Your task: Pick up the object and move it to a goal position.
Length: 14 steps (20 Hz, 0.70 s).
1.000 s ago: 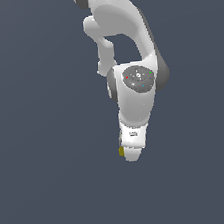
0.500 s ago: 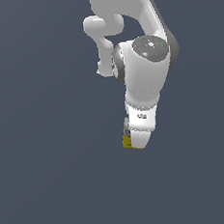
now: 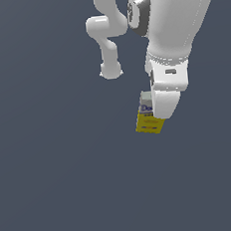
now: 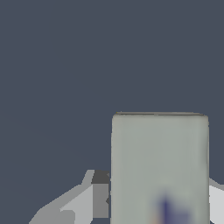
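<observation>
We record the carton (image 3: 149, 115) sitting between the jaws of the gripper (image 3: 160, 114), which are closed on it: in the wrist view a finger (image 4: 99, 199) presses one side of the carton (image 4: 159, 166) and a sliver of the other finger shows at the opposite side. In the exterior view the carton's pale upper part with blue lettering is partly hidden behind the hand, and its yellow lower part hangs out below, slightly tilted. No table edge or corner appears in either view, only a uniform dark grey ground, so we cannot place the carton against them, nor tell for certain whether it is lifted clear; we judge that it is being carried. No goal marker is visible. Risks from here: the hold seems to sit high on the carton, with much of its length below the pads, so a fast swing or abrupt stop could let it pivot further or slide out. The existing tilt suggests the contact is not fully square. With the goal unseen, we cannot gauge the remaining travel.
</observation>
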### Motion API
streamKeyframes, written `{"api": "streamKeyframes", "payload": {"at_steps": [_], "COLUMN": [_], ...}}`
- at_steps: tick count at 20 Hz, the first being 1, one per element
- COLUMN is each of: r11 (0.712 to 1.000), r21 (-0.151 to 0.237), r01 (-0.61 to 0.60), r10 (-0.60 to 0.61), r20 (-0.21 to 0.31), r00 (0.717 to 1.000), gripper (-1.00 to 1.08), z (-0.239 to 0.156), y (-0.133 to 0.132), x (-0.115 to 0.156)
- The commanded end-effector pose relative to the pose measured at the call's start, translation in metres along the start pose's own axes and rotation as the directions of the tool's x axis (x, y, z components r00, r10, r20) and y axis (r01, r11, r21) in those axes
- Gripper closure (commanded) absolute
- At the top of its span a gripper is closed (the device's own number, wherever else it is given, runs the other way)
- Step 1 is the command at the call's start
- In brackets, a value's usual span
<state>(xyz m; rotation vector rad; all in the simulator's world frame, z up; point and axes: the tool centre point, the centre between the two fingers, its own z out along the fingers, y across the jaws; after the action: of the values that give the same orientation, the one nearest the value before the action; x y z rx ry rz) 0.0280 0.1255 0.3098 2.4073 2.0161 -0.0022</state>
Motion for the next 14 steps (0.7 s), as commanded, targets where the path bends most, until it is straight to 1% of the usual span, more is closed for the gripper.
{"api": "streamKeyframes", "payload": {"at_steps": [1,14], "r11": [1.0,1.0], "r21": [0.0,0.0], "r01": [0.0,0.0], "r10": [0.0,0.0], "r20": [0.0,-0.001], "r00": [1.0,1.0], "gripper": [1.08,1.08], "z": [-0.027,-0.157], "y": [-0.012,-0.066], "x": [0.009,0.053]}}
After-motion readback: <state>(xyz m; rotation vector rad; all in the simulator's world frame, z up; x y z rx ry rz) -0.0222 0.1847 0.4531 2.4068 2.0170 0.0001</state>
